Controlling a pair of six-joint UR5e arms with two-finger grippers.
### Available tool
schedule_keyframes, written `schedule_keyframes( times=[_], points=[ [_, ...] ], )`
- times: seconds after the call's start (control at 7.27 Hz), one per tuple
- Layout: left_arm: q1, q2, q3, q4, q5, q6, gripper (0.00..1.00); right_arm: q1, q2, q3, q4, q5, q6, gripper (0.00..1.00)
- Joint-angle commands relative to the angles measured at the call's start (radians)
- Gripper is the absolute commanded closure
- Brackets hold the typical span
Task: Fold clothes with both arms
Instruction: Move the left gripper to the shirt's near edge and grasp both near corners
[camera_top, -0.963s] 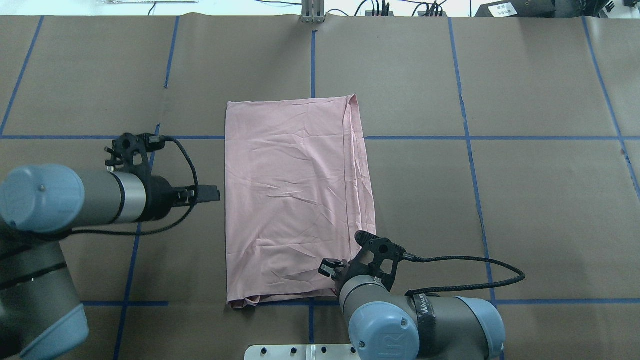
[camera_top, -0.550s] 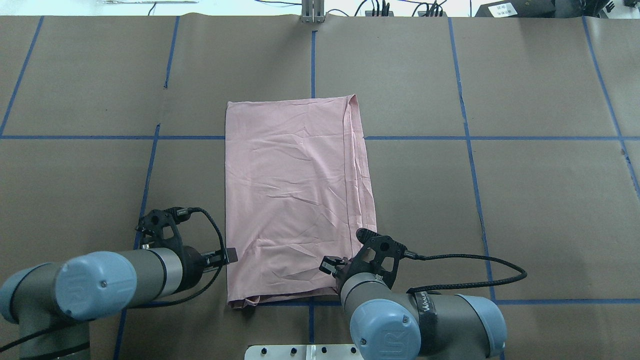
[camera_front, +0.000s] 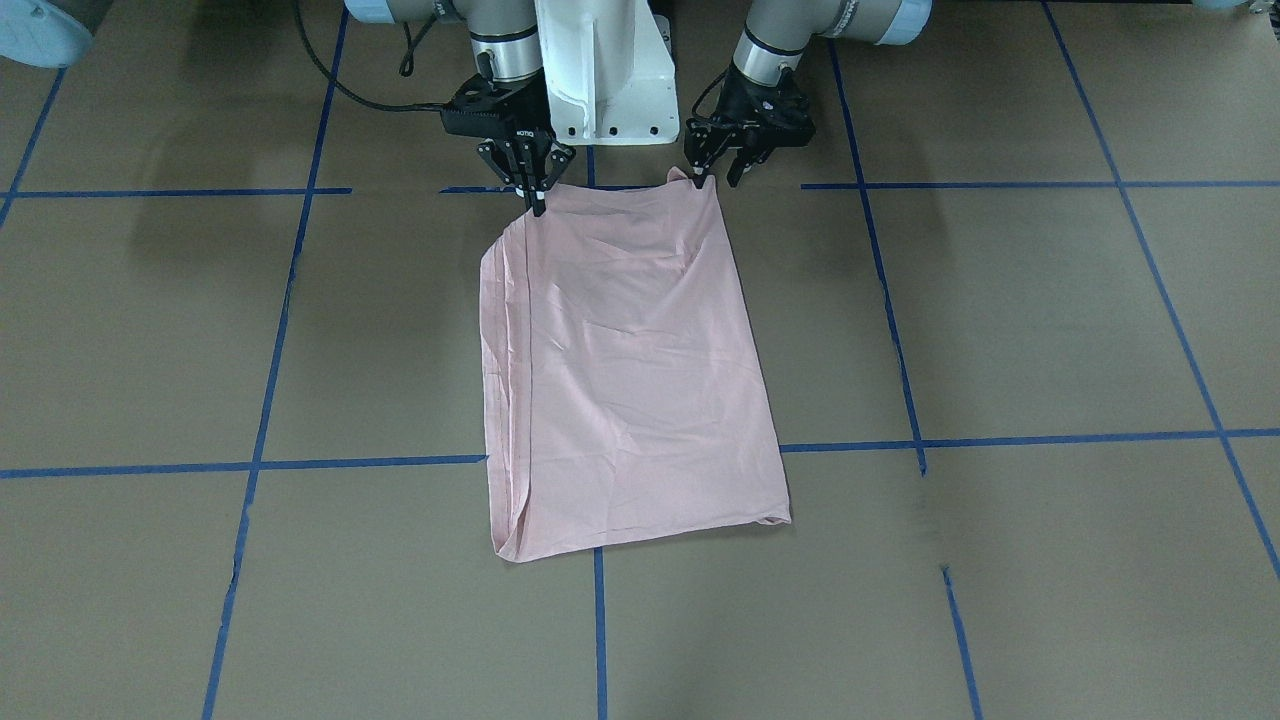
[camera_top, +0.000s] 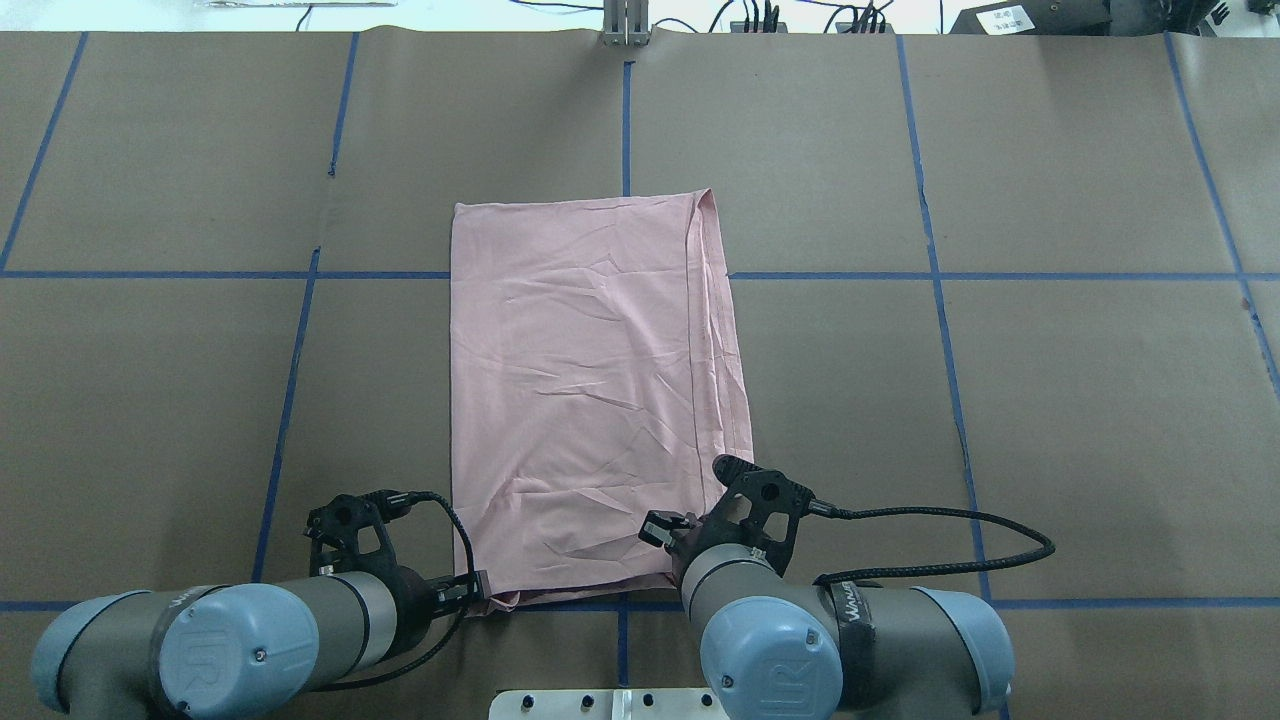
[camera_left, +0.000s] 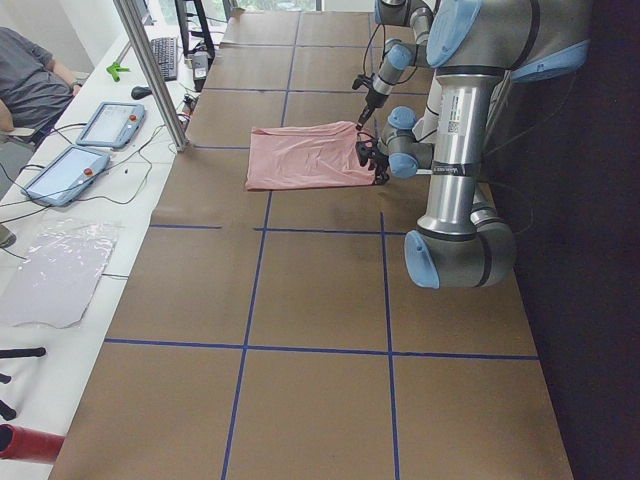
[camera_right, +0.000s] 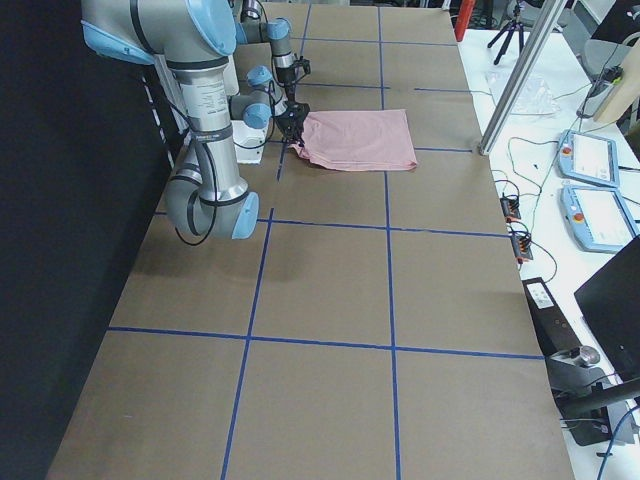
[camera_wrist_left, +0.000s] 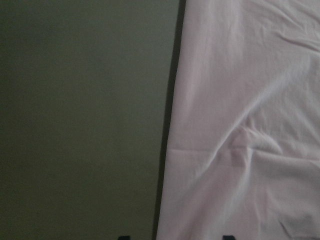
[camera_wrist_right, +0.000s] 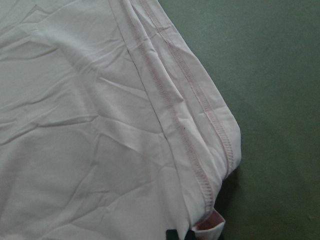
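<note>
T-shirt (camera_top: 590, 400): pale pink cotton, folded to a long narrow rectangle, plain side up, soft creases all over. Lies flat mid-table, long axis near-to-far. Its right side shows stacked layers w/ stitched hems, stepped one past the other. Table (camera_top: 1000, 420) covered in matte brown paper w/ a blue tape (camera_top: 935, 300) grid.

Left gripper (camera_front: 718, 180): black, fingers spread wide at shirt's near-left corner. Wrist cam shows one fingertip over paper, the other over cloth, shirt edge running betw. them. Corner pokes up beside one finger; nothing gripped. Right gripper (camera_front: 538, 205): fingers drawn nearly together to a point, tips down on near-right corner, seems to pinch the hem layers. Wrist cam shows a small cloth flap curled up by the fingertip.

Around: white pedestal base (camera_front: 600, 70) just behind shirt's near edge, betw. the two grippers. Black cable (camera_top: 930, 516) loops over paper right of shirt, not touching it. Off table on far side: aluminium post (camera_left: 150, 70), 2 tablets (camera_left: 105, 125), keyboard (camera_left: 165, 55), seated person (camera_left: 30, 85).
</note>
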Motion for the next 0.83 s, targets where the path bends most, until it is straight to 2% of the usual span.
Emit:
schedule_keyframes(
  times=[0.0,0.69],
  points=[
    [0.014,-0.01,0.003,0.003,-0.002,-0.002,0.51,0.0,0.0,0.0,0.0,0.0,0.0,1.0],
    [0.024,-0.05,0.042,0.003,-0.003,0.005,0.5,0.002,-0.002,0.002,0.0,0.0,0.0,1.0]
  ],
)
